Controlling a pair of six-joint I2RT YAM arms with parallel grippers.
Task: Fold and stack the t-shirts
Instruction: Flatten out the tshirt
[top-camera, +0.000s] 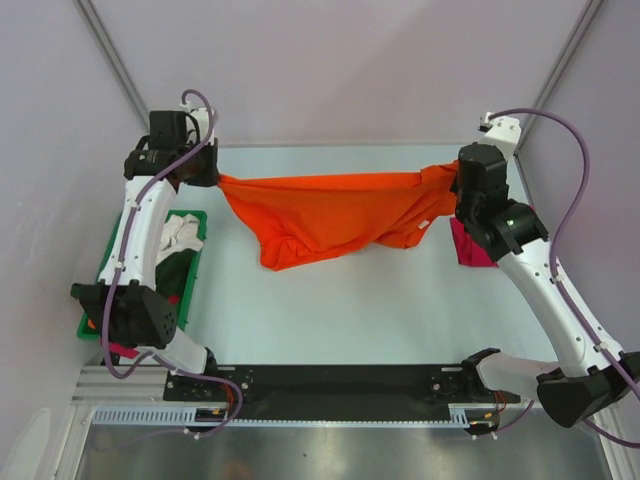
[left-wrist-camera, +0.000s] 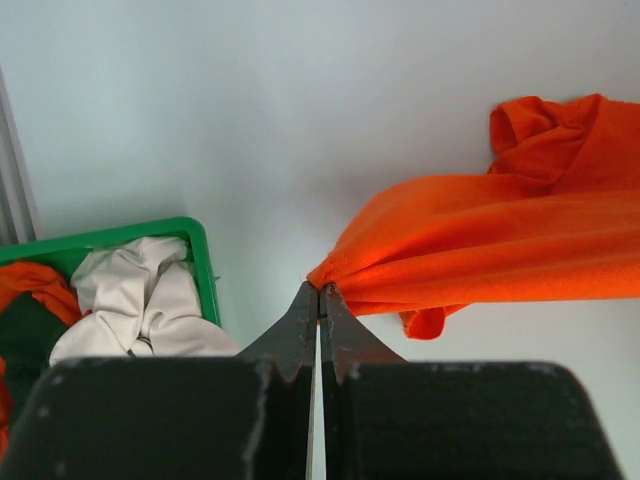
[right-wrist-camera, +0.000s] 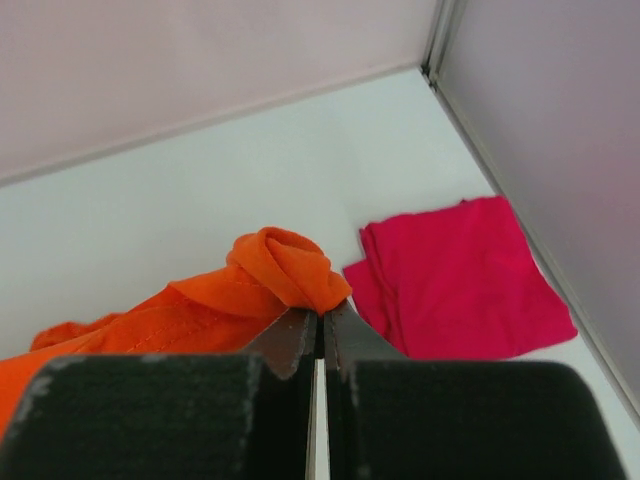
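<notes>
Orange t-shirt (top-camera: 330, 215) hangs stretched — left tool (left-wrist-camera: 319, 292) and right tool (right-wrist-camera: 320, 315) each clamp an edge.

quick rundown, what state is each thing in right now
bright orange cloth t-shirt: unfolded, stretched between both arms, middle sagging
magenta-red cloth t-shirt: folded, flat on the table
cream cloth t-shirt: crumpled in the green plastic bin
left fingers: shut on the orange shirt's edge
right fingers: shut on its bunched other end
</notes>
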